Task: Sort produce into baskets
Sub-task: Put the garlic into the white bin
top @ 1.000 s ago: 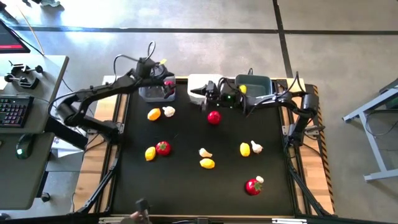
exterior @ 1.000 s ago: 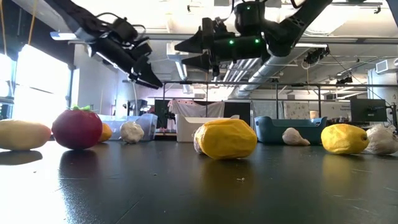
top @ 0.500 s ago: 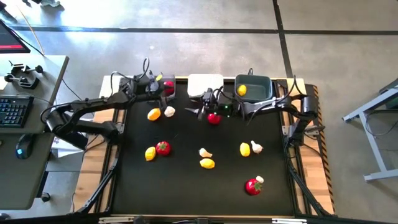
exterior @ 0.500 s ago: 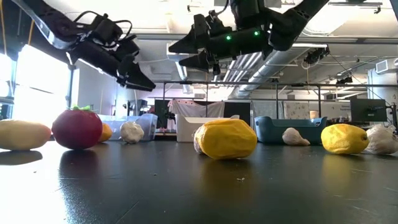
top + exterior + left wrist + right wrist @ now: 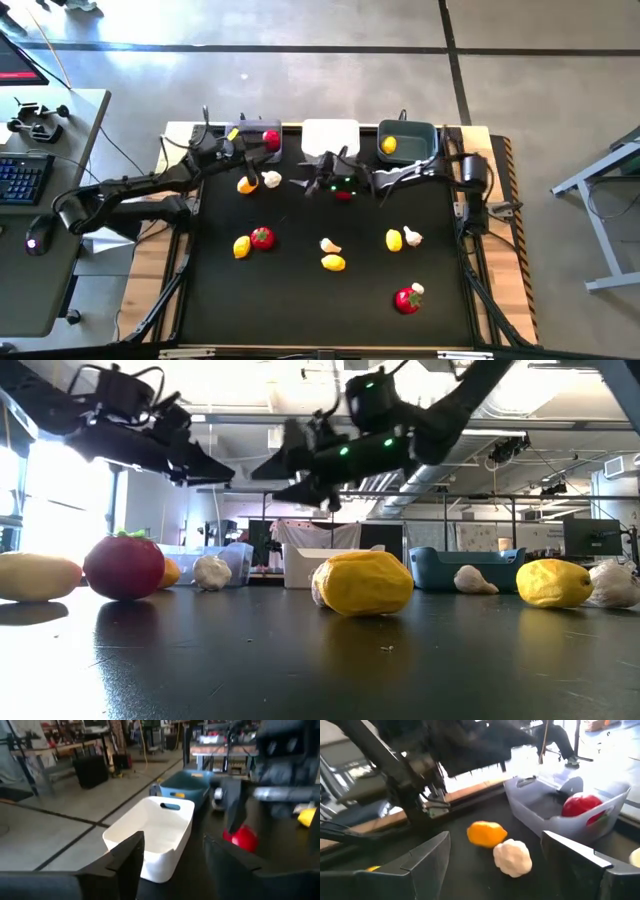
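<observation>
The left tool (image 5: 232, 140) is hanging empty, fingers apart, by the grey tub (image 5: 262, 140). The right tool (image 5: 312, 180) is gaping wide above a tomato (image 5: 343, 190).

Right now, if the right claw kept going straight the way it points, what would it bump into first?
Probably the garlic bulb, which lies almost dead ahead of the open right gripper, with the lemon just behind it. The grey basket with a tomato sits off to one side. Depth is uncertain.
</observation>
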Controlling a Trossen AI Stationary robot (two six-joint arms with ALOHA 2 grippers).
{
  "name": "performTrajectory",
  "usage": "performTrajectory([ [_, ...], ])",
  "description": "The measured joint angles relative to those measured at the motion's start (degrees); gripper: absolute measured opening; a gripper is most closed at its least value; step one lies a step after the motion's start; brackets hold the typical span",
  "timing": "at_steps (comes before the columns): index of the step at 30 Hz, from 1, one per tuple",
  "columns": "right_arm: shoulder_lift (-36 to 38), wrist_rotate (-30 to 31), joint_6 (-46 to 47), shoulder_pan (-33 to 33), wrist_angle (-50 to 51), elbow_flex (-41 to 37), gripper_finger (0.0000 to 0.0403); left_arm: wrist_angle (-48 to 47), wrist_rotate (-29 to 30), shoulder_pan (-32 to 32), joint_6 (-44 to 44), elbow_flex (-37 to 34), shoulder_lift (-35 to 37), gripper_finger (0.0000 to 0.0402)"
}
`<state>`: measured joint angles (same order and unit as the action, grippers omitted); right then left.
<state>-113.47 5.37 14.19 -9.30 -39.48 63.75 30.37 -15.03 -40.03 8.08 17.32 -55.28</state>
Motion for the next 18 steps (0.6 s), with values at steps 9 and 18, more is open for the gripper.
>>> performTrajectory([
  [9, -11.29, 0.97, -1.80, 0.35, 14.18, 15.58, 0.0303, -0.42, -1.31, -0.02, -1.53, -3.82, 6.88, 0.0120],
  [18, -21.02, 7.04, -9.08, 1.29, 24.82, 30.47, 0.0303, 0.93, -1.21, -0.07, -1.89, -7.14, 9.74, 0.0077],
])
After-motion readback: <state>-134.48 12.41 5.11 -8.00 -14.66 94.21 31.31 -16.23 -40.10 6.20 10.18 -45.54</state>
